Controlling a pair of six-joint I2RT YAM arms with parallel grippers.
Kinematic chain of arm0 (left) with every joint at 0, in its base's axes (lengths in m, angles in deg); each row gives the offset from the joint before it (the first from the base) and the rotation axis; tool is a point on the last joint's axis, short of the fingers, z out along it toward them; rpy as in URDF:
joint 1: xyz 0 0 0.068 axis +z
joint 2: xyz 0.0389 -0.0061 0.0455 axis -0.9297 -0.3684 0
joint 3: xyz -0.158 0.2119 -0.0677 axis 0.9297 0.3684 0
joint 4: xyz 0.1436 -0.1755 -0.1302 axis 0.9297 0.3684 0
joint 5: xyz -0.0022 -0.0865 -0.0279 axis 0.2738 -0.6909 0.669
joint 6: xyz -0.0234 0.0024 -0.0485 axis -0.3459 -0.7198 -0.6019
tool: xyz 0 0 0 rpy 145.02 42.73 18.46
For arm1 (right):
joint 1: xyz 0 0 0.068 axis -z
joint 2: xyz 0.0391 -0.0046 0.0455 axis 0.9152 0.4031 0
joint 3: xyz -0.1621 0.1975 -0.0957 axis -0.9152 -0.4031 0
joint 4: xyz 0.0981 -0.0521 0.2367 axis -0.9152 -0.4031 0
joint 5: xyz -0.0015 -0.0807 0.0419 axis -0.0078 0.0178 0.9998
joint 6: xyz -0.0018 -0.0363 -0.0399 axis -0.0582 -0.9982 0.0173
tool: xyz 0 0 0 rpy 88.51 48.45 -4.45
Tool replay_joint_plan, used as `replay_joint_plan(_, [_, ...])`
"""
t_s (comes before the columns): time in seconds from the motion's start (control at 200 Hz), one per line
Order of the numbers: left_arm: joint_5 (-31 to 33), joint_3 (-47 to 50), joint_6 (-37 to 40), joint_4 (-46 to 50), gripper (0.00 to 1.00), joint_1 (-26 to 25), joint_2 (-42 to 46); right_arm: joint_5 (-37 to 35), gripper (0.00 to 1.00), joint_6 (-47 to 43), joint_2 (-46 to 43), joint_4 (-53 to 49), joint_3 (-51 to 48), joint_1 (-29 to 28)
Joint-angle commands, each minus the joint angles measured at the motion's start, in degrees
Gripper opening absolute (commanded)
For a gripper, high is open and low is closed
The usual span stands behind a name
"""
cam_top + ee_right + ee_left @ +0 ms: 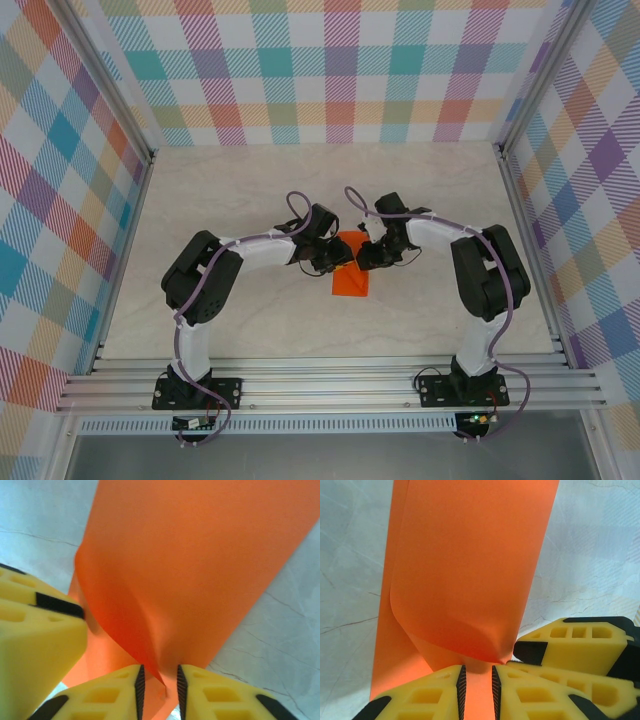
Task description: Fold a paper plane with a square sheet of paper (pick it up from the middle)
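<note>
The paper (351, 284) lies at the middle of the table (250, 190), its lower layer flat on the table and an upper flap curling up off it. The left gripper (477, 692) sits low over the table's middle, its jaws a narrow slit apart with orange in the slit. Whether it pinches the flap cannot be told. The right gripper (159, 692) faces it there, released, with a paper edge standing in its gap.

Light: bright, even, diffuse, from above. Shadows: soft, faint, cast on table (300, 330). Top view: sharp. Wrist views: foregrnd blurred; square sheet of paper (200, 555) rendered soft in R-wrist pic.
</note>
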Motion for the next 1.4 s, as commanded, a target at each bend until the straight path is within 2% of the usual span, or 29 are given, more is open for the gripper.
replay_joint_plan(0.0, [0.01, -0.65, -0.68, -0.32, 0.23, -0.79, -0.87, 6.15, 0.31, 2.00, -3.73, 1.23, -1.64, 0.49])
replay_joint_plan(0.215, [0.07, -0.60, -0.81, -0.49, 0.23, -0.79, -0.79, 6.75, 0.42, 6.28, -5.34, 2.13, -4.08, 1.00])
replay_joint_plan(0.305, [0.04, -0.65, -0.77, -0.37, 0.23, -0.78, -0.76, 8.78, 0.49, 8.99, -6.91, 3.96, -5.79, 1.72])
replay_joint_plan(0.485, [0.04, -0.86, -0.92, -0.45, 0.23, -0.78, -0.75, 13.79, 0.52, 13.81, -11.20, 9.73, -10.58, 1.73])
replay_joint_plan(0.615, [0.12, -0.85, -0.77, -0.32, 0.23, -0.79, -0.78, 13.37, 0.51, 15.73, -11.81, 12.38, -13.15, 1.73])
replay_joint_plan(0.97, [0.19, -1.13, -0.75, -0.10, 0.23, -0.79, -0.68, 12.81, 0.40, 17.09, -11.59, 18.47, -16.91, 1.73])
replay_joint_plan(1.2, [-0.03, -1.56, -0.72, 0.17, 0.23, -0.78, -0.87, 11.84, 0.27, 17.01, -11.45, 20.28, -17.98, 1.74])
replay_joint_plan(1.395, [-0.14, -1.57, -0.68, 0.15, 0.23, -0.79, -0.46, 9.69, 0.10, 15.23, -11.30, 18.66, -16.88, 1.73])
